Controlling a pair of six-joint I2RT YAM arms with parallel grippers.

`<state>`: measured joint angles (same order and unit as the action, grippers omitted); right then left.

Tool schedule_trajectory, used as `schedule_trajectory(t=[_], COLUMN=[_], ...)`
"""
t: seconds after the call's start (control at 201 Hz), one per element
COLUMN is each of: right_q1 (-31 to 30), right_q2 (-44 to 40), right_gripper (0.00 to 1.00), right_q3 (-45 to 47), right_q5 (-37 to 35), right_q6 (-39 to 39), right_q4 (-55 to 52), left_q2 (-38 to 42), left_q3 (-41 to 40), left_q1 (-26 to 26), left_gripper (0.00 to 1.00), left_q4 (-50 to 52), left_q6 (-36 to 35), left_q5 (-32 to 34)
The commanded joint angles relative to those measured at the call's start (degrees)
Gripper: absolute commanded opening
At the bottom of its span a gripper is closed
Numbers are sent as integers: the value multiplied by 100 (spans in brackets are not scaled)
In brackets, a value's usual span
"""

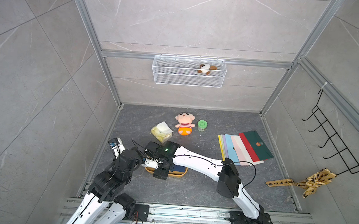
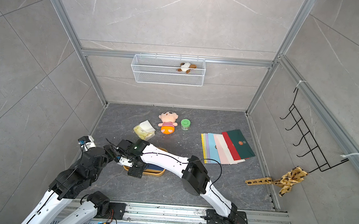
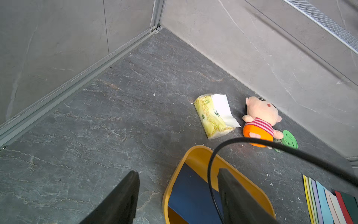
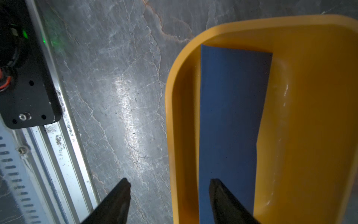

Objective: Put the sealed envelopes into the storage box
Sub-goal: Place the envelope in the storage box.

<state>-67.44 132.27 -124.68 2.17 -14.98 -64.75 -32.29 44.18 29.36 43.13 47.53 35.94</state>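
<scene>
- Overall, the dark stone tabletop (image 1: pixel 190 189) holds the two task areas well apart: the storage box (image 1: pixel 178 175) towards the robot's left, and the fanned sealed envelopes (image 1: pixel 245 147) over on its right.
- Both arms crowd over the box. The right arm (image 1: pixel 199 161) stretches across the table to reach it.
- The fan lies flat and untouched, with the green envelope on top and red, cream, pink, blue, lilac, light green and yellow showing beneath.
- In the box one navy envelope (image 4: pixel 232 116) rests flat along the floor, inside the rim.
- The right gripper (image 4: pixel 169 181) stands wide and empty, with one finger over the navy envelope and the other outside the rim.
- The left gripper (image 3: pixel 178 171) is also spread wide, straddling the box edge and gripping nothing.
- Judged from this, the first deposit looks complete. The next move calls for the right arm to lift clear of the rim and swing back to the fan. It must then pinch only the top green envelope by an exposed edge without dragging the ones beneath.
</scene>
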Motion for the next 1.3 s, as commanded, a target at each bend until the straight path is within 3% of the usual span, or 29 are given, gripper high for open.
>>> schedule_trajectory(t=[0.0, 0.075, 0.224, 0.517, 0.667, 1.159, 1.299], right_q1=[48, 64, 189, 275, 280, 275, 417], right_q2=[-326, -302, -541, -742, -694, -623, -793], right_gripper=[67, 65, 60, 60, 60, 60, 59], right_q3=[139, 168, 585, 1066, 1119, 1228, 1278], right_q5=[-266, -355, -340, -157, -154, -237, 94], right_q6=[110, 85, 156, -15, -40, -113, 90], right_q4=[409, 413, 808, 937, 907, 1037, 1205], left_q2=[73, 99, -111, -245, -286, -383, -217], left_q3=[27, 16, 254, 311, 167, 108, 40], left_q1=[17, 17, 17, 16, 8, -16, -7], left_gripper=[69, 69, 69, 76, 76, 78, 77], left_q4=[-207, -116, 608, 390, 35, -85, -378], left_q6=[-62, 60, 772, 53, -302, -445, -904], left_q5=[153, 330, 1367, 2098, 1865, 1580, 888])
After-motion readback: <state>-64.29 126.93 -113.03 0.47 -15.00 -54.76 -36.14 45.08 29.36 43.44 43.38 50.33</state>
